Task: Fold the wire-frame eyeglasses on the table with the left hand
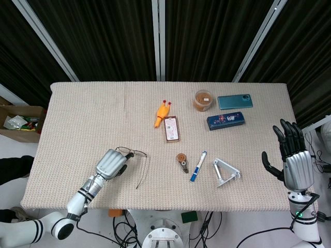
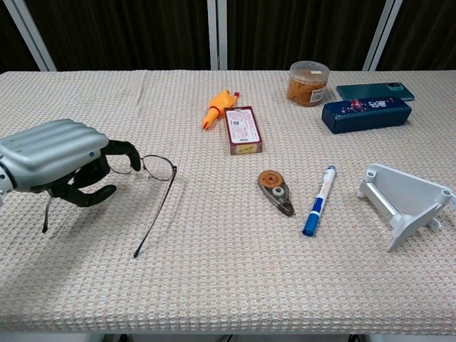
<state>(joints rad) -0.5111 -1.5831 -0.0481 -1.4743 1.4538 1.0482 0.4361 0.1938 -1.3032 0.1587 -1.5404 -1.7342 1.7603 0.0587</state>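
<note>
The wire-frame eyeglasses lie unfolded on the beige woven table, front left. My left hand lies over their left side, fingers curled down around the left lens and the temple arm beside it. The right lens and right temple arm stay uncovered, and the left temple's tip pokes out below the hand. My right hand hovers off the table's right edge, fingers spread, holding nothing; the chest view does not show it.
A rubber chicken, a red card box, a correction tape, a blue marker and a white stand sit mid-table. A jar, phone and blue case are back right.
</note>
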